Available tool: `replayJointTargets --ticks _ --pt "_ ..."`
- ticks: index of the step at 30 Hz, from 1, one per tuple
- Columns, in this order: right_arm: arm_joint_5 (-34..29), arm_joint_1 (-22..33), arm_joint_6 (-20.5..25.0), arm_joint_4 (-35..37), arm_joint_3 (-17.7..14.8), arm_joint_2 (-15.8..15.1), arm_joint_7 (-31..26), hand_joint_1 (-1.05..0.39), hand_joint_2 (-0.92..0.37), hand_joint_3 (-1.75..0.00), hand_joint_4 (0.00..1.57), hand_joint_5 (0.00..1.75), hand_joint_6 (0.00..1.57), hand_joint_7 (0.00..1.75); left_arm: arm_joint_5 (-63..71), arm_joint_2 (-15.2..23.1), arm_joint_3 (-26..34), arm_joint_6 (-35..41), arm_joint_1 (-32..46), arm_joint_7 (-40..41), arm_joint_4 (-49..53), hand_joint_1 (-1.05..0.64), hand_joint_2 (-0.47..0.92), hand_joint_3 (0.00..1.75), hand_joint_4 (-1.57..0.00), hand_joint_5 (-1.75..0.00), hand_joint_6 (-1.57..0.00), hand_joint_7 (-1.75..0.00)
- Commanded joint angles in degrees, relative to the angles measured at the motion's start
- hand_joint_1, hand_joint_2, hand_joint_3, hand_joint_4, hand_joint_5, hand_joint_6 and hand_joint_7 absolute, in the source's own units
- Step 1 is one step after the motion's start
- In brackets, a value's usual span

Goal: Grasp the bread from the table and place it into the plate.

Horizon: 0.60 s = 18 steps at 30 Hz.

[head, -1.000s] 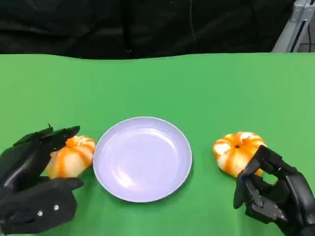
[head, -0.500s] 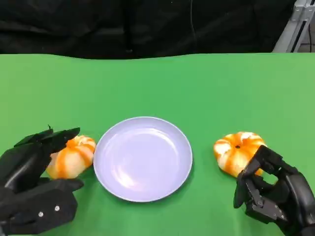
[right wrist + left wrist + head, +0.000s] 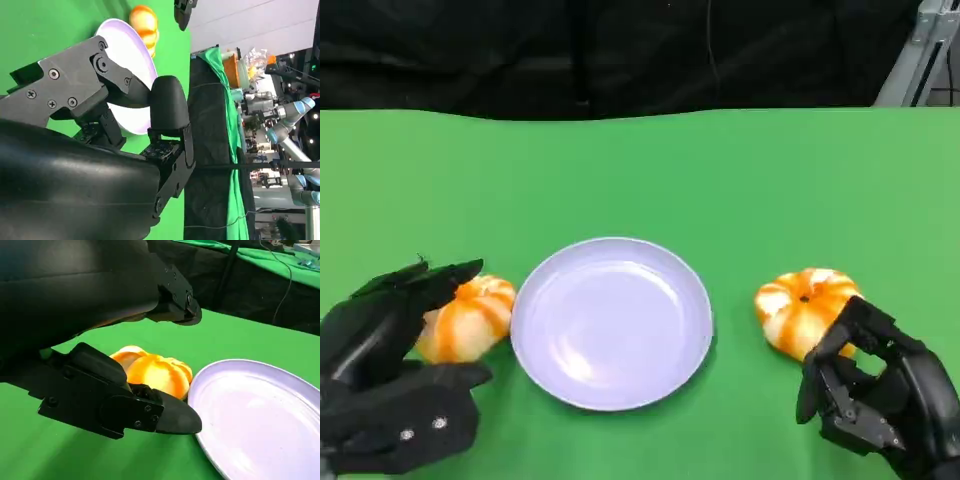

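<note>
Bare green table (image 3: 640, 170) lies open beyond the lavender plate (image 3: 611, 322). Beside its rim, an orange-striped bread (image 3: 466, 317) crowds the left and another (image 3: 807, 308) sits right.

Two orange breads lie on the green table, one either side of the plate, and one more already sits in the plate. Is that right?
Not quite. In the head view the plate holds nothing. The rest stands: one bread lies by the left hand, the other bread by the right hand.
</note>
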Motion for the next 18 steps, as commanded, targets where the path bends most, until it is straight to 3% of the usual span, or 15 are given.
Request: replayJointTargets --ticks 1,7,18 --pt "0.17 -0.55 -0.15 -0.26 0.11 -0.19 -0.07 -0.15 -0.61 -1.07 0.84 1.75 0.61 1.74 7.21 2.54 -8.35 -2.5 -11.36 2.84 19.27 -0.76 0.92 0.16 -0.29 -0.08 -0.44 -0.02" --pt "-0.03 -0.27 0.25 -0.88 0.15 -0.04 -0.55 -0.14 -0.61 -1.09 0.84 1.75 0.61 1.74 7.85 2.84 -12.45 -6.25 -15.75 8.13 28.89 -0.76 0.92 0.18 -0.32 -0.06 -0.46 -0.02" --pt "-0.14 -0.32 0.19 -0.87 0.15 0.02 -0.52 -0.15 -0.61 -1.09 0.84 1.75 0.61 1.75 6.56 2.89 -15.02 -8.04 -17.83 10.63 33.78 -0.76 0.92 0.18 -0.34 -0.05 -0.47 -0.01"
